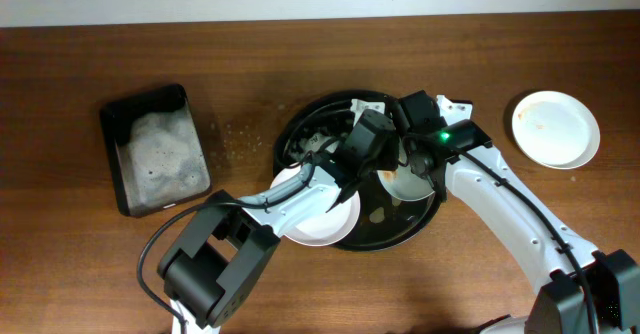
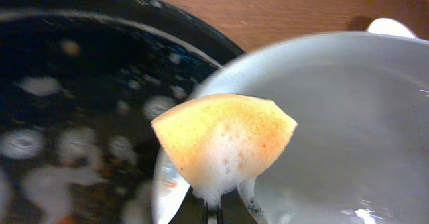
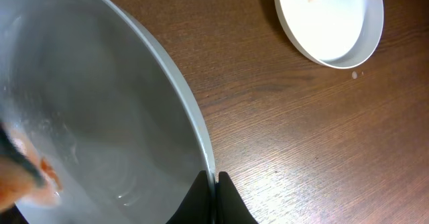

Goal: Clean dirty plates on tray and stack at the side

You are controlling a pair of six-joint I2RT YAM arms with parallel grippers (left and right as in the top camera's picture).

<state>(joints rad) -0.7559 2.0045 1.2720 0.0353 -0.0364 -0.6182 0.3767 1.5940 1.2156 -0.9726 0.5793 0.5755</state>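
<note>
My right gripper (image 1: 418,162) (image 3: 214,182) is shut on the rim of a white plate (image 1: 403,186) (image 3: 87,110) and holds it tilted over the round black tray (image 1: 385,242). My left gripper (image 1: 366,140) (image 2: 213,214) is shut on a foamy yellow-orange sponge (image 2: 224,143), which is right at that plate's inner face (image 2: 348,123). The sponge's edge shows at the left of the right wrist view (image 3: 20,177). A second white plate (image 1: 322,220) lies in the tray's front left. The tray bottom is wet with suds (image 2: 80,117).
A white plate (image 1: 556,127) (image 3: 328,19) with faint reddish smears sits on the wooden table at the right. A black rectangular tub of soapy water (image 1: 155,149) stands at the left. Drops of water lie on the table between the tub and the tray.
</note>
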